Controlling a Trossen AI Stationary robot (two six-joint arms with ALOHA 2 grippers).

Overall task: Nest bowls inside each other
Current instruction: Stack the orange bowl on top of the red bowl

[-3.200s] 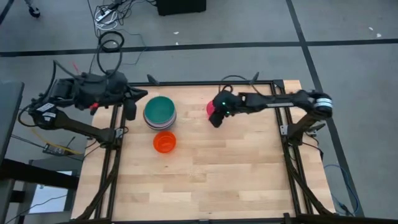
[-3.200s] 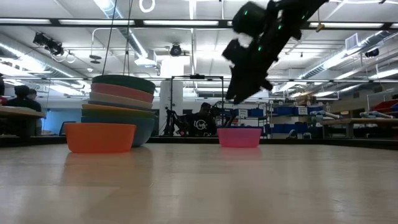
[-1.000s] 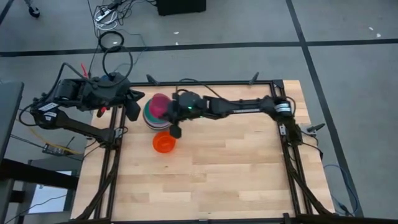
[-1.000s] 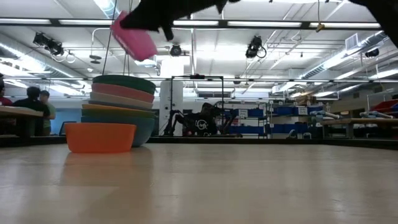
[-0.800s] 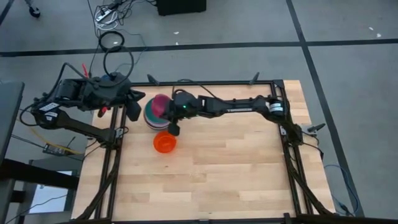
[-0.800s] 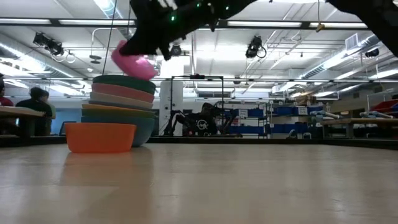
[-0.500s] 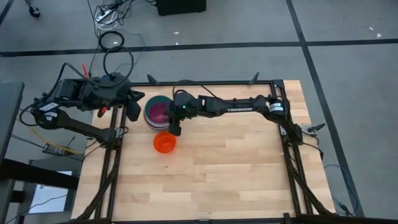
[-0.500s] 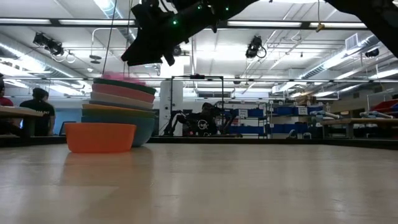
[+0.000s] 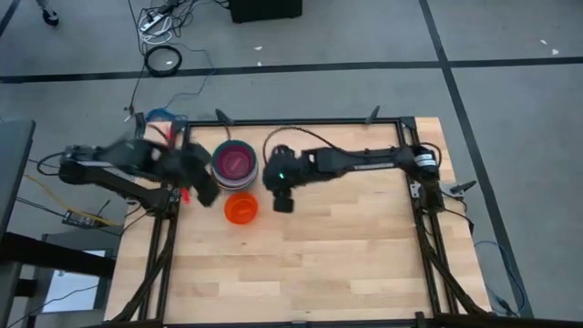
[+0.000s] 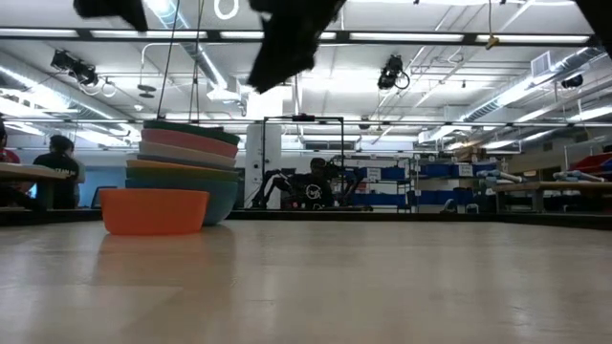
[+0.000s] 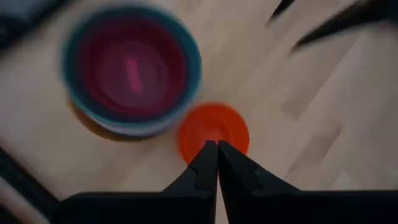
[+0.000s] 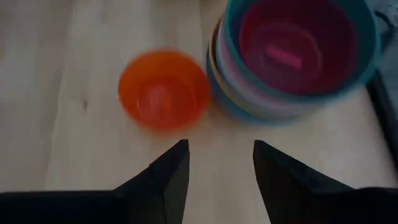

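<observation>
A stack of bowls (image 9: 234, 164) stands at the table's far left, outermost rim teal, with the hot pink bowl (image 12: 292, 43) nested upright in its top. In the low view the stack (image 10: 186, 158) shows several coloured rims. A lone orange bowl (image 9: 241, 209) rests on its base just near of the stack. My right gripper (image 9: 282, 202) hangs open above the bare table, right of both, holding nothing. My left gripper (image 9: 208, 193) is shut and empty, in the air left of the orange bowl; in its wrist view its tips (image 11: 216, 149) point at that bowl (image 11: 214, 132).
A black frame (image 9: 164, 196) runs along the table's left edge close to the stack and the left arm. Bare wood (image 9: 346, 246) spreads over the table's middle, right and near parts. People and shelves show in the room behind in the low view.
My right gripper held the pink bowl tilted above the stack, opened and let go of it; the bowl dropped into the stack's top bowl. The gripper then drew back toward the table's right and near side. My left gripper swung down and toward the near edge, beside the orange bowl.
</observation>
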